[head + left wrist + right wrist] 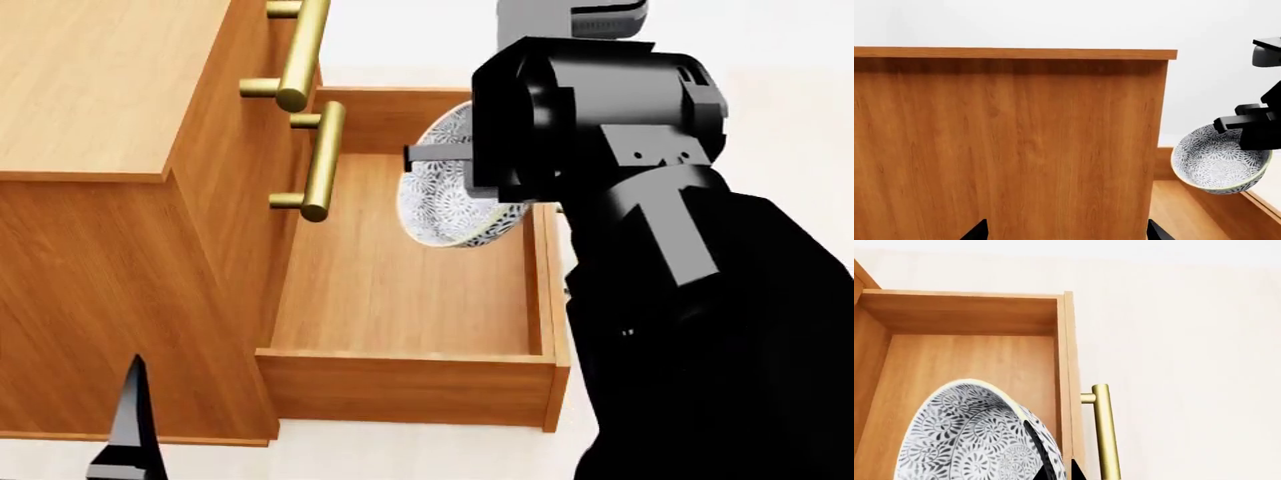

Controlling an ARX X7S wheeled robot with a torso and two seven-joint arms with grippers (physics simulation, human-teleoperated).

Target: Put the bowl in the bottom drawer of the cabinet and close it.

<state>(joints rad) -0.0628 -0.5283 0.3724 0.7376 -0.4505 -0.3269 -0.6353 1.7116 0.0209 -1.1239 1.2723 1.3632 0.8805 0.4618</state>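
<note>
The cabinet [120, 260] stands at the left, its wood side filling the left wrist view [1007, 140]. The bottom drawer [400, 385] is pulled out, its floor bare [967, 360], and its brass handle [1104, 435] shows on the front. The speckled blue-grey bowl [447, 205] hangs tipped on its side above the drawer's far right part. My right gripper [454, 160] is shut on the bowl's rim [967, 440], one finger inside and one outside [1057, 471]. It also holds the bowl [1217, 160] in the left wrist view. My left gripper [1066, 232] is open and empty, close to the cabinet's side; one fingertip [131, 430] shows low left.
Two upper drawers are shut, their brass handles [304, 50] [320, 160] sticking out over the open drawer's left edge. My right arm [694, 300] fills the right of the head view. Pale floor [1187, 340] lies round the cabinet.
</note>
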